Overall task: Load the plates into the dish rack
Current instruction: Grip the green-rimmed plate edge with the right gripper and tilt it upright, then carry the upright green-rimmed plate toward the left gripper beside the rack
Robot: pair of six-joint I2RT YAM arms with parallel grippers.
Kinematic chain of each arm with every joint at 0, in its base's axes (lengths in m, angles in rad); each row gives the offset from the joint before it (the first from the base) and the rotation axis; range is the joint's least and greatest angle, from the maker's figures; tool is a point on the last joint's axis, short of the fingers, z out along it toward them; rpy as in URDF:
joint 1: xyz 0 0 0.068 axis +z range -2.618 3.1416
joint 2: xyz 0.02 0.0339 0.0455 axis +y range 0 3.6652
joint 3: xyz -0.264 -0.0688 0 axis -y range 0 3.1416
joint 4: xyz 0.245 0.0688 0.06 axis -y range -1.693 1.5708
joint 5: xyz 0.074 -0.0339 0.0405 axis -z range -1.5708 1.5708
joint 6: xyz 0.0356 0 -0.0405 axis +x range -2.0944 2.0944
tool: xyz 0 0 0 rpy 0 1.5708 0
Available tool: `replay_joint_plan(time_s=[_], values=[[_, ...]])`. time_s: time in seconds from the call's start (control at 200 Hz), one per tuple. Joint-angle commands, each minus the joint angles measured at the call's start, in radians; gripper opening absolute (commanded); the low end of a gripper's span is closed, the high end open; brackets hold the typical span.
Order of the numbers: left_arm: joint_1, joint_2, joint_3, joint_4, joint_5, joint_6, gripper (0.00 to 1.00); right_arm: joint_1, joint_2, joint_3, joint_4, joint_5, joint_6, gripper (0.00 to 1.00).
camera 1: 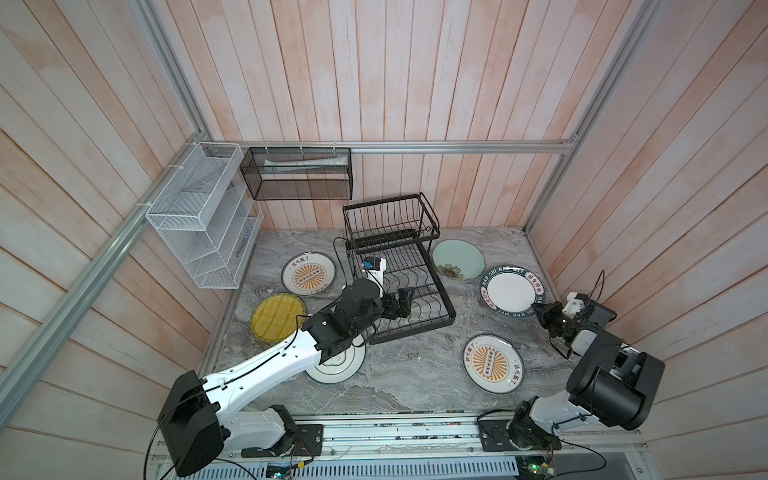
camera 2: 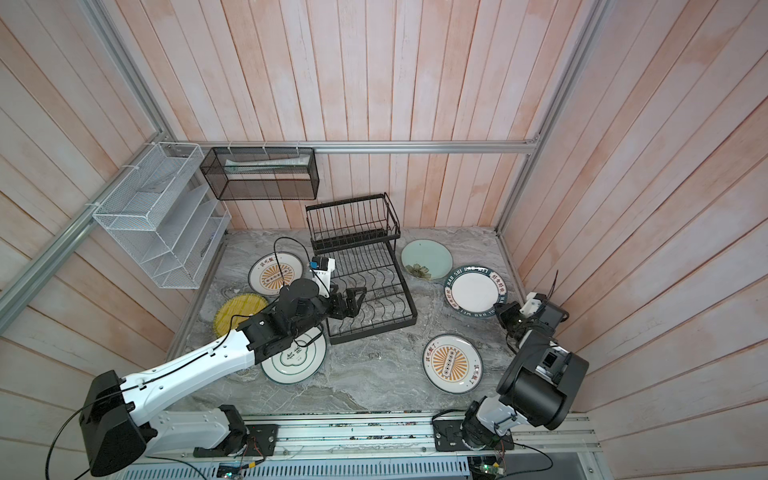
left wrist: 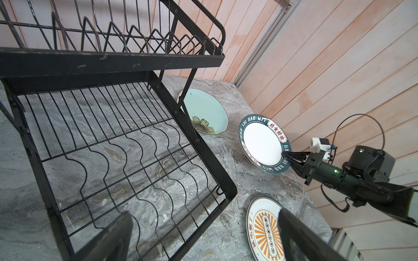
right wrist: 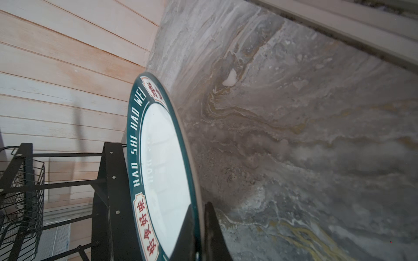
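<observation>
The black wire dish rack (camera 1: 438, 282) (camera 2: 404, 282) (left wrist: 203, 144) stands at the back middle with no plates in it. My left gripper (camera 1: 399, 301) (camera 2: 351, 297) (left wrist: 204, 213) hangs open over its lower tray. My right gripper (camera 1: 540, 309) (camera 2: 503, 309) (left wrist: 285, 156) (right wrist: 200, 208) is shut on the near rim of the dark-lettered plate (camera 1: 511, 291) (camera 2: 475, 291) (left wrist: 262, 144) (right wrist: 162, 162), which looks slightly tilted. Flat on the table lie the mint floral plate (camera 1: 457, 259), two sunburst plates (camera 1: 308, 274) (camera 1: 492, 363), the yellow ribbed plate (camera 1: 276, 318) and the green-ringed plate (camera 1: 338, 365), partly under my left arm.
A black mesh basket (camera 1: 297, 178) and a white mesh shelf (camera 1: 203, 220) hang on the wall at the back left. Wooden walls close in the marble table (camera 1: 415, 374) on three sides; the right wall is just behind my right arm.
</observation>
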Motion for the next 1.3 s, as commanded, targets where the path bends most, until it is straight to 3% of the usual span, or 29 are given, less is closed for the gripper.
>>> replay_joint_plan(time_s=[0.0, 0.245, 0.59, 0.845, 0.955, 1.085, 1.295], values=[[-0.002, -0.028, 0.025, -0.015, 0.009, 0.002, 1.0, -0.005, -0.069, 0.05, -0.066, -0.07, -0.032, 0.0], [0.007, -0.007, 0.077, -0.055, -0.03, 0.043, 1.0, -0.004, -0.169, 0.049, -0.083, -0.17, -0.001, 0.0], [0.063, 0.084, 0.072, -0.052, 0.033, 0.031, 1.0, 0.083, -0.194, -0.02, -0.028, -0.26, 0.044, 0.0], [0.091, 0.092, 0.031, -0.042, 0.056, 0.013, 1.0, 0.241, -0.19, 0.007, -0.084, -0.248, -0.014, 0.0], [0.133, 0.072, -0.033, 0.014, 0.107, -0.011, 1.0, 0.318, -0.204, -0.012, -0.039, -0.233, 0.032, 0.0], [0.207, 0.035, -0.145, 0.136, 0.256, -0.044, 1.0, 0.415, -0.225, -0.035, 0.053, -0.204, 0.121, 0.0], [0.234, -0.027, -0.217, 0.174, 0.317, -0.02, 1.0, 0.582, -0.268, -0.072, 0.149, -0.081, 0.225, 0.0]])
